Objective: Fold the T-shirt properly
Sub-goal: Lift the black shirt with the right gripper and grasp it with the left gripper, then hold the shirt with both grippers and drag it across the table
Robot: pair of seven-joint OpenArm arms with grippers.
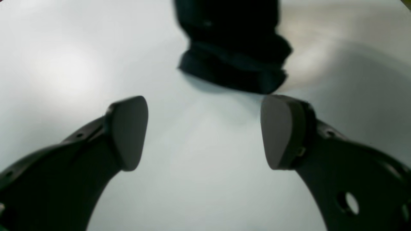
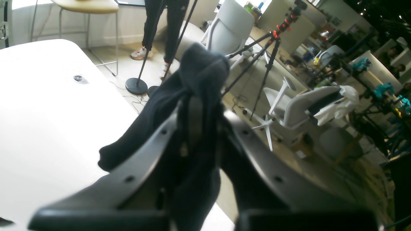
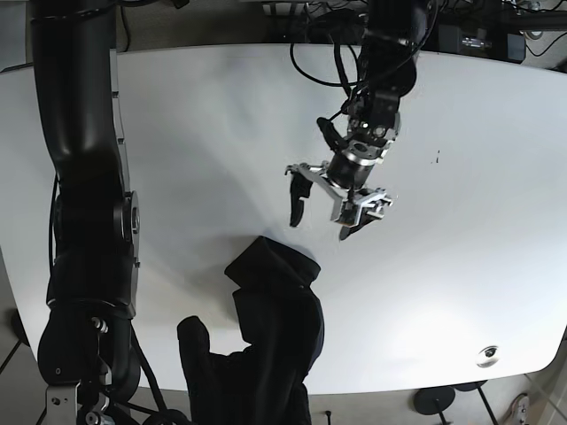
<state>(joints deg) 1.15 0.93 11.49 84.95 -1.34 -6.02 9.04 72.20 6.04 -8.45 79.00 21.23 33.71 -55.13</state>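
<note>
The dark T-shirt [image 3: 276,323] lies bunched near the table's front edge, and part of it hangs over that edge. My left gripper [image 3: 319,223] is open and empty above the white table [image 3: 195,159], a short way beyond the shirt's top fold. In the left wrist view, its fingers [image 1: 128,131] stand wide apart, with the shirt's rolled edge [image 1: 234,61] just ahead. My right gripper [image 2: 192,109] is shut on a bunch of the shirt's cloth [image 2: 200,69] and holds it raised at the table's front edge. In the base view this gripper is lost among the dark cloth.
A round grommet [image 3: 485,355] sits near the front right corner and also shows in the right wrist view [image 2: 77,78]. A small dark mark [image 3: 436,158] is on the right. Tripods [image 2: 269,54], office chairs [image 2: 308,106] and a person's legs [image 2: 160,29] stand beyond the table edge.
</note>
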